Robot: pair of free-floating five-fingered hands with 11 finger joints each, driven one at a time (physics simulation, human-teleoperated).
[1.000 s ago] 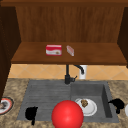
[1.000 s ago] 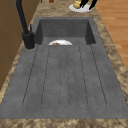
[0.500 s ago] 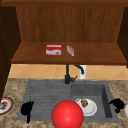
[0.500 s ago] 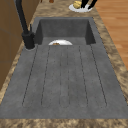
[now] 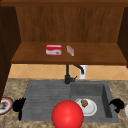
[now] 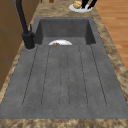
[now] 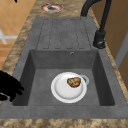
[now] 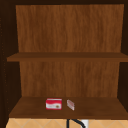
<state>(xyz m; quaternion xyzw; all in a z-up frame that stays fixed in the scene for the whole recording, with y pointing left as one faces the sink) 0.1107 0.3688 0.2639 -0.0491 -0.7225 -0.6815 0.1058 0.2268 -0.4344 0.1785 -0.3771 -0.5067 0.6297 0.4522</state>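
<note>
Two black hands hover at the sink [image 5: 45, 110], one at each end. The left hand [image 5: 18, 105] hangs over the left edge of the grooved draining board, just beside a red-rimmed plate [image 5: 4, 105] on the counter; its fingers point forward, fairly straight and holding nothing. The right hand [image 5: 117, 103] floats at the right rim of the basin, with its fingers curled loosely toward the basin and nothing between them; the right side view shows it [image 7: 8, 86] at the basin's near-left wall, fingers bent inward, apart from the white plate [image 7: 68, 88]. That white plate lies flat on the basin floor and carries one brown lump of food [image 7: 74, 82] near its far right edge. In all three plates are visible: the white one in the basin, the red-rimmed one left of the sink, and a third plate [image 6: 79, 8] on the counter at the far end in the left side view, bearing one yellowish piece of food. One red ball [image 5: 67, 114] sits in the foreground of the front view, overlapping the sink's front edge. One black faucet [image 5: 68, 75] rises behind the sink. On the lower wooden shelf [image 8: 100, 107] stand two items near each other: a red and white box [image 8: 53, 104] and a smaller pinkish packet [image 8: 70, 104]
</note>
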